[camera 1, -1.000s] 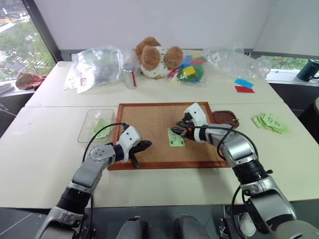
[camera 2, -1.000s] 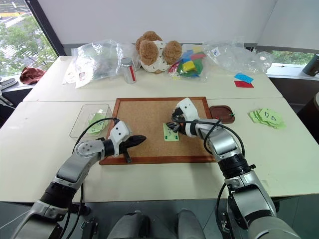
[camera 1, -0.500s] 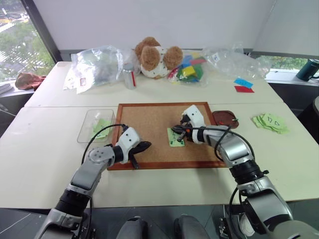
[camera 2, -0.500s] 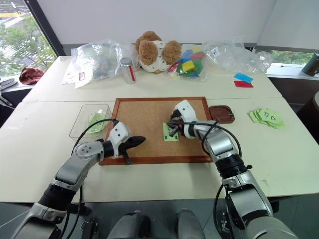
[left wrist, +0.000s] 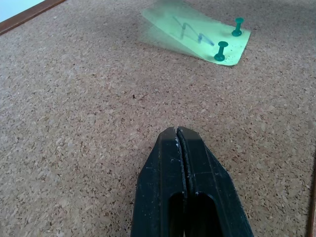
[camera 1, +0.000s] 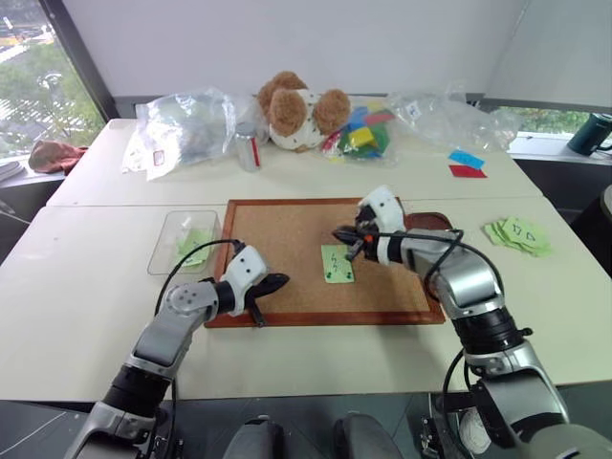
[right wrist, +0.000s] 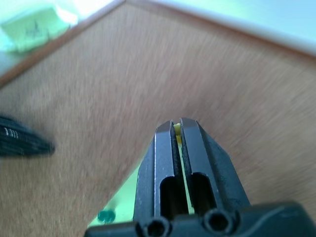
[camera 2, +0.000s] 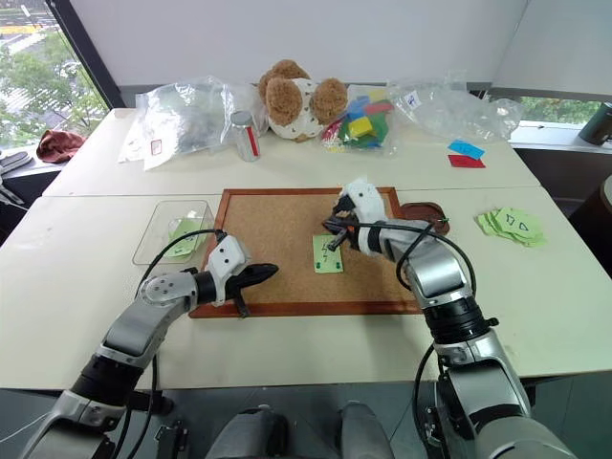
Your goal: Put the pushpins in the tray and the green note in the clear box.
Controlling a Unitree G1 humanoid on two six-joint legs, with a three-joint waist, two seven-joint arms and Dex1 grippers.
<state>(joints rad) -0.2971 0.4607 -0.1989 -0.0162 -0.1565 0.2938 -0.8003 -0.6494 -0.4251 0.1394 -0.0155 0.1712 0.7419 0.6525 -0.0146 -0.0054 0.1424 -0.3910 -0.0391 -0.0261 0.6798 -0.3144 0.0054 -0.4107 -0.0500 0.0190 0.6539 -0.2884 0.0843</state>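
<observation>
The right pincer (camera 1: 342,235) is shut. The note (camera 1: 337,263) lies close at its 6 o'clock, with pins (left wrist: 220,51) stuck in it. The tray (camera 2: 427,212) is at 3 o'clock. The left pincer (camera 1: 277,282), shut too, is farther off.

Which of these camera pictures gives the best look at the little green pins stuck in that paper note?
The left wrist view: both pushpins stand clear and close on the green note. In the head views they are barely specks on the note. The right wrist view catches one at its lower edge.
</observation>
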